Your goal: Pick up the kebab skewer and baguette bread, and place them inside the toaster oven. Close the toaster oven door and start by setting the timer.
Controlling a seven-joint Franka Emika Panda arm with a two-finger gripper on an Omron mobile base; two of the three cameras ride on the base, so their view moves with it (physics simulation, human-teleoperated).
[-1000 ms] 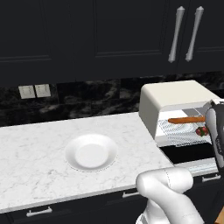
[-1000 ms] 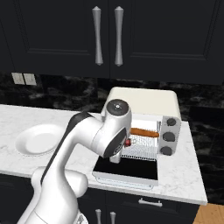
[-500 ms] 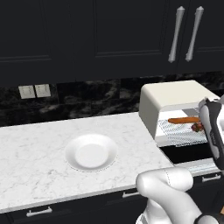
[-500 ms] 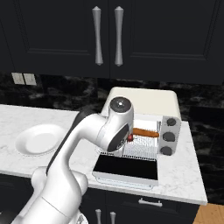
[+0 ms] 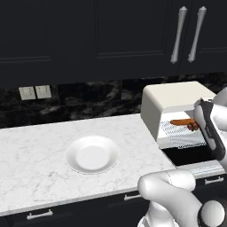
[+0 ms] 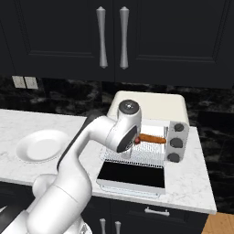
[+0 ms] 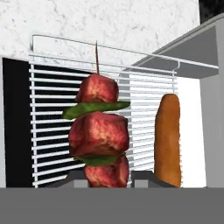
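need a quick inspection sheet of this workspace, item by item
surface: white marble counter, with the toaster oven at its right end
job's things: cream-white boxy toaster oven with its dark glass door folded down open; orange-brown baguette lying on the wire rack; kebab skewer with red meat chunks and green slices held over the rack, beside the baguette
clutter: round white plate, nothing on it
grippers: gripper with jaws shut on the skewer's lower end, at the oven mouth
cables: nothing seen
surroundings: black cabinets with silver handles, dark stone backsplash, wall outlets
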